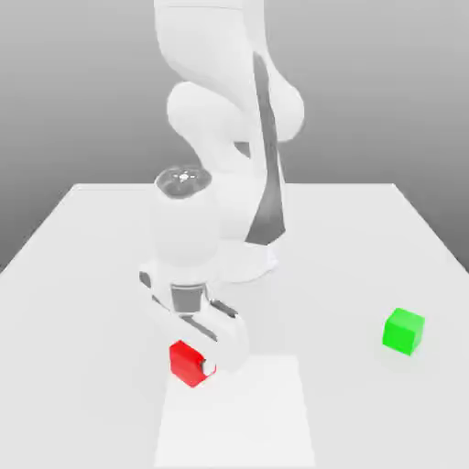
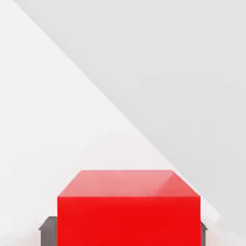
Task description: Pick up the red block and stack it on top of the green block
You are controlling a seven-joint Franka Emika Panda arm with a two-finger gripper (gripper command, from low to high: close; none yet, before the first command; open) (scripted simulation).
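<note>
The red block (image 1: 186, 362) lies low over the white table (image 1: 82, 275), toward the exterior view's left and near the front. My gripper (image 1: 195, 365) has come down on it from above. In the hand view the red block (image 2: 129, 206) sits between two dark fingers (image 2: 48, 229), and each finger lies flat against one side of the cube. I cannot tell whether the cube rests on the table or hangs just above it. The green block (image 1: 403, 331) stands alone on the table at the exterior view's right, well apart from the gripper.
The arm's white base (image 1: 247, 261) stands at the middle of the table behind the gripper. A paler rectangular patch (image 1: 236, 412) marks the table's front, just beside the red block. Open table surface lies between the two blocks.
</note>
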